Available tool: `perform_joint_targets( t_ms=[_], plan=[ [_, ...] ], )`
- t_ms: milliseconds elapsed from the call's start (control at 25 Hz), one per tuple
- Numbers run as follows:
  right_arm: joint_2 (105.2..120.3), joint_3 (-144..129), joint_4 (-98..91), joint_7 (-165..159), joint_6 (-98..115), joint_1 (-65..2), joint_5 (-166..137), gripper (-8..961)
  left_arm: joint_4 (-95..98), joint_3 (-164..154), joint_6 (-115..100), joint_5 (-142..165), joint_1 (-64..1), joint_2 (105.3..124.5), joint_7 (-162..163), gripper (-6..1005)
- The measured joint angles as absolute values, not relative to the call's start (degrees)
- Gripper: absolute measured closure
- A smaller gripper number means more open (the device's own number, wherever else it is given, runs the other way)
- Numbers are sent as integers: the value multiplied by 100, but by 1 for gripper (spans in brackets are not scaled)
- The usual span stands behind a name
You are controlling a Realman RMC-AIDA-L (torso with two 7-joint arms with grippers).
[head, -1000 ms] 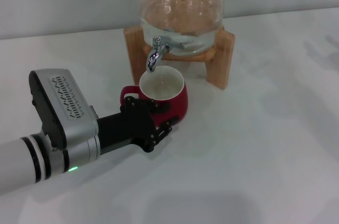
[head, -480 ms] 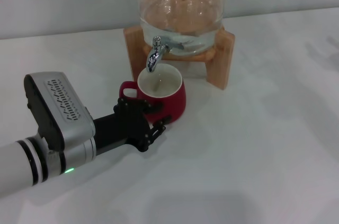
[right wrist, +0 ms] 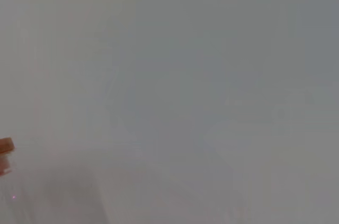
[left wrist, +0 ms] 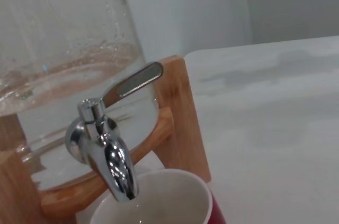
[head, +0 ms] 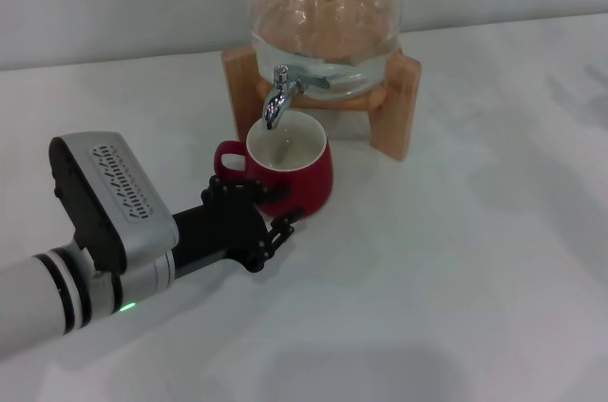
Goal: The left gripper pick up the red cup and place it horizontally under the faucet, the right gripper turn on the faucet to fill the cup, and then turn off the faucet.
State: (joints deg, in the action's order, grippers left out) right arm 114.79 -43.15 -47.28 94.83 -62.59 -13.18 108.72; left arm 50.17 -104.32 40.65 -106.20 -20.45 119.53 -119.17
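Now: cup under spout

Upright, the red cup [head: 290, 169] stands on the white surface [head: 456, 259] directly below the faucet [head: 276, 98]. Left gripper [head: 258, 221] sits just beside its near side, fingers partly closed, gripping the cup. Right gripper is partly in frame at the top right edge of the left wrist view.

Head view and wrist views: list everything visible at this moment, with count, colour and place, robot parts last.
Cup: one, dark red with white inside, upright on the table under the spout.
Faucet: one, shiny chrome, on the front of the jar, above the cup.
Jar: one, clear glass holding water, on the stand.
Stand: one, light wood, at the back of the table.
Table: one, white.
Left gripper: one, black, at the cup's near side, on a silver-grey arm.
Right gripper: one, black, partly in view at the top right edge of the left wrist view.
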Motion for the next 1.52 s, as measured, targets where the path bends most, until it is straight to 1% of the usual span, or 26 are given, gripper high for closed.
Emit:
perform_joint_targets(
  t_ms=[400, 680, 920, 1160, 1360, 1520],
  plan=[
    [11479, -4303, -4729, 9493, -6267, -1286, 10872, 171, 5112, -10418, 4542, -11051, -2016, 11928, -12131, 707],
    [11479, -4289, -4729, 9493, -6267, -1274, 10871, 171, 5450, -10410, 4564, -11095, -1841, 11932, -12173, 706],
    [11478, -4285, -4729, 9493, -6267, -1269, 10857, 171, 5890, -10185, 4556, -11234, -1434, 11934, -11996, 706],
    [11473, -4271, -4729, 9491, -6270, -1265, 10852, 171, 6255, -9873, 4598, -11245, -1063, 11914, -11434, 684],
    [11470, -4262, -4729, 9470, -6287, -1261, 10822, 171, 6522, -9418, 4610, -11235, -642, 11909, -10806, 459],
    [11464, -4263, -4729, 9465, -6362, -1214, 10810, 171, 6596, -8877, 4696, -10974, -434, 11878, -9865, 441]
  ],
)
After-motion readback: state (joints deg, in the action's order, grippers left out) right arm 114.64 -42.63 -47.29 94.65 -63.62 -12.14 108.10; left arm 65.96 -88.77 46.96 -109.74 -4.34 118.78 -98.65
